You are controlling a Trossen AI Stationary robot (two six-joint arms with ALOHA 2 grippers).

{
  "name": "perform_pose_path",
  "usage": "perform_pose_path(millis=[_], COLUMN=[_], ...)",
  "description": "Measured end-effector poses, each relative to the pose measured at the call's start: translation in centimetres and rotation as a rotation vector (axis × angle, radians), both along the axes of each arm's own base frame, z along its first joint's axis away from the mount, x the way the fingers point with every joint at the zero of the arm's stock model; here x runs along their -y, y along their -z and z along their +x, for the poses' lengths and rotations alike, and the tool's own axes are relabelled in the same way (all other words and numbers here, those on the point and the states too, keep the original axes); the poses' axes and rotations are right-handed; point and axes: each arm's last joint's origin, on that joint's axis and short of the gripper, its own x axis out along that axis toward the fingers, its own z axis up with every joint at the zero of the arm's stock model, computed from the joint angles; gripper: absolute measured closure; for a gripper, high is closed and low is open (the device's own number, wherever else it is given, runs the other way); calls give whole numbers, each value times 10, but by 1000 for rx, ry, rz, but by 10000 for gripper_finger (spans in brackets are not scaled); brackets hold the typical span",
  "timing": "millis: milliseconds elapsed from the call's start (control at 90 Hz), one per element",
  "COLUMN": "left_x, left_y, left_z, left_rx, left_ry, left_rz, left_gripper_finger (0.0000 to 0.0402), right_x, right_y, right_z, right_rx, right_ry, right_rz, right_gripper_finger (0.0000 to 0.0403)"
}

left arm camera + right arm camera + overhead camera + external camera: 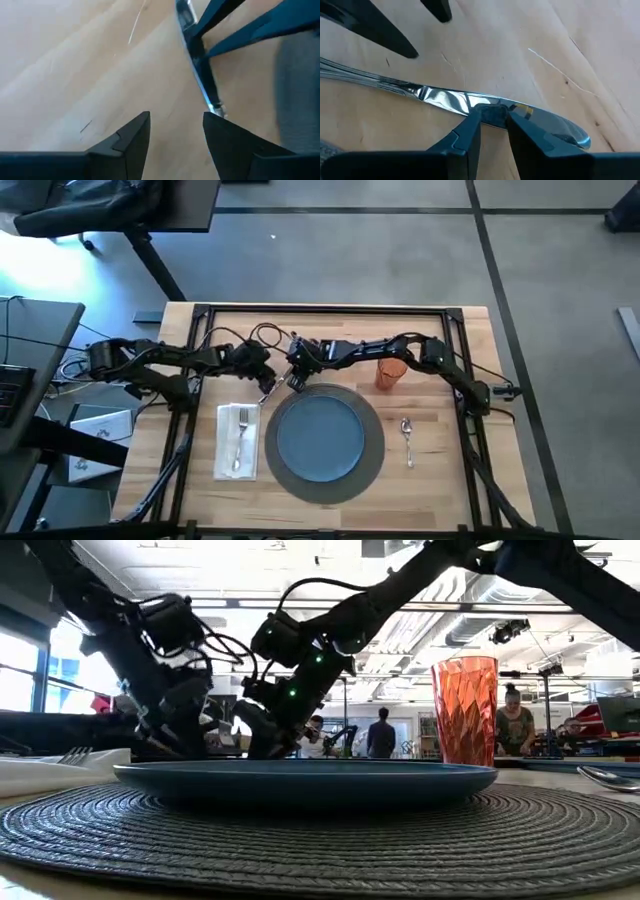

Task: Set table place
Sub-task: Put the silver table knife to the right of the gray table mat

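On the light wooden table [440, 480] lies the round dark woven placemat [376, 465], with a blue plate [320, 438] resting flat on it. Just beyond the plate's far left rim both grippers meet at a silver knife [440, 97]. My right gripper [494, 112] is partly open over it. My left gripper [175, 115] stands open beside the knife's handle end [216, 106]; whether it touches the knife, I cannot tell. In the low view the plate hides both fingertips. My right gripper has its two fingers apart over the knife's blade [492, 111], about midway between the handle and the rounded tip [572, 134]. The fingers lie across the knife.
A white napkin [228, 442] with a fork [240, 435] on it lies left of the placemat. A spoon [407, 435] lies to the placemat's right. An orange tumbler [390, 372] stands at the far right of the plate, under the right arm. People stand in the room behind.
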Motion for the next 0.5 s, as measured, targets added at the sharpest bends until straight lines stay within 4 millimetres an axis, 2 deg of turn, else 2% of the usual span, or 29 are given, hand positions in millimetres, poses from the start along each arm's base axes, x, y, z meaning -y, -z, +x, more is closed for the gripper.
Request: perform_pose_path(millis=[167, 344, 411, 500], left_x=[-1, -1, 0, 0], left_y=[10, 9, 9, 9], left_z=[2, 2, 2, 2], left_rx=[-36, -27, -31, -32], left_ry=[7, 14, 22, 23], left_rz=[-1, 5, 6, 4], left_gripper_finger=[231, 231, 231, 231], right_x=[5, 7, 5, 4], right_y=[-10, -44, -42, -25], right_z=[-2, -15, -21, -26], right_rx=[7, -34, -110, -205], right_ry=[6, 1, 2, 9], right_rz=[4, 0, 16, 27], right_gripper_finger=[320, 320, 320, 320])
